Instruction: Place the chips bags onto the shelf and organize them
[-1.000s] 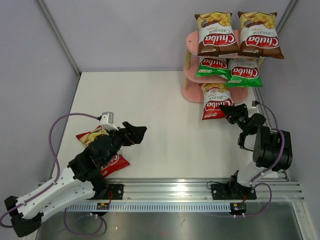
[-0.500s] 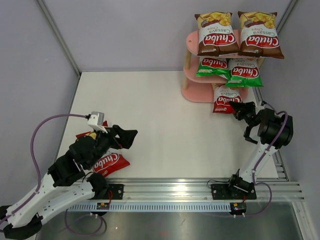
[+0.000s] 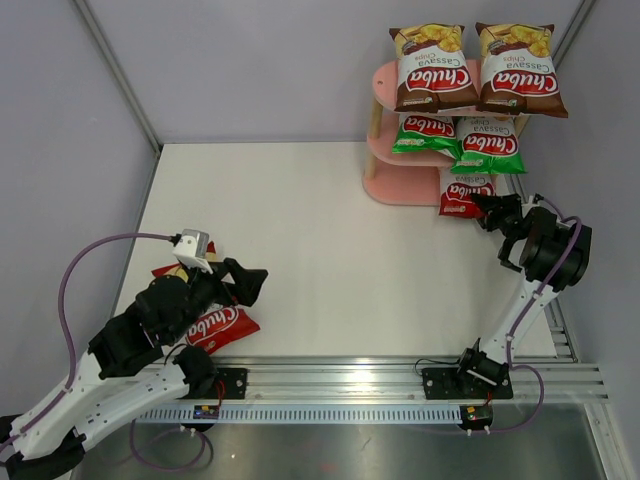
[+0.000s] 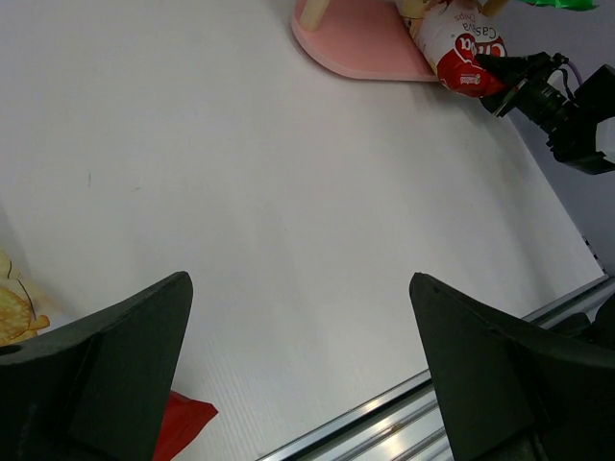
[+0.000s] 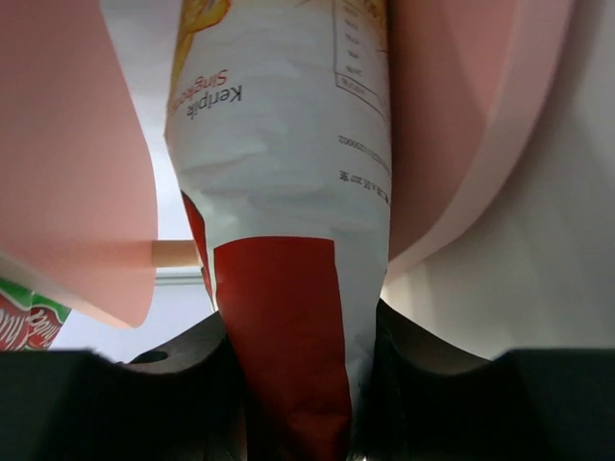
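The pink shelf (image 3: pixel 382 187) stands at the back right. Two brown bags (image 3: pixel 433 68) lie on its top board and two green bags (image 3: pixel 487 146) on the middle board. My right gripper (image 3: pixel 484 208) is shut on a red bag (image 3: pixel 460 194), (image 5: pixel 288 221) and holds it between the middle and bottom boards. A second red bag (image 3: pixel 218 327) lies on the table at the near left, partly under my left arm. My left gripper (image 3: pixel 252 281) is open and empty above the table, right of that bag; a red corner (image 4: pixel 184 423) shows by its left finger.
The white table (image 3: pixel 300 230) has grey walls at the left, back and right. A metal rail (image 3: pixel 400 385) runs along its near edge. Purple cables loop from both arms.
My right gripper has carried the red bag down and to the right, in under the middle board. My left arm has drawn back toward the near left.
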Available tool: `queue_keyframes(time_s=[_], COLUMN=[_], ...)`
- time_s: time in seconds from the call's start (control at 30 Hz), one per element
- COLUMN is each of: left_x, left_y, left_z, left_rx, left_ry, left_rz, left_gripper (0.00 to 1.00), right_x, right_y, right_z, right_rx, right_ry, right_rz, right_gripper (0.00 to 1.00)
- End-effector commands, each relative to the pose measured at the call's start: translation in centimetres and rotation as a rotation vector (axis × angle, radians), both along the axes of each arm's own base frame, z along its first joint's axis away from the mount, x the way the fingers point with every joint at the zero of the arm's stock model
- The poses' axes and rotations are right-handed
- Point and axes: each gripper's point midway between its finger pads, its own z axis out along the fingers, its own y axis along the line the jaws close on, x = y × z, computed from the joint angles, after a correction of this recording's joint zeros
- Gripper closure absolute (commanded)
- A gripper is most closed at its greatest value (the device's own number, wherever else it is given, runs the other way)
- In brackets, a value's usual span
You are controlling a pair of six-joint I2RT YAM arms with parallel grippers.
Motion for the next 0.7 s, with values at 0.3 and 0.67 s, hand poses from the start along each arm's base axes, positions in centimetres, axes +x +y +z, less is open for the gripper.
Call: queue_keyframes(time_s=[0.3, 0.67], left_x=[0.1, 0.5], left_y=[1.0, 1.5], left_z=[1.6, 1.1], left_rx=[-0.006, 0.035], left_ry=[-0.044, -0.024], left_rz=[0.033, 0.065], left_gripper=[0.01, 0.01], right_x=[2.4, 2.8], right_y=[-2.6, -2.5], right_z=[-1.9, -0.7], right_rx=[0.024, 0.044], right_ry=[0.048, 0.048], right_rz=[-0.059, -0.043], right_gripper=[0.55, 0.27])
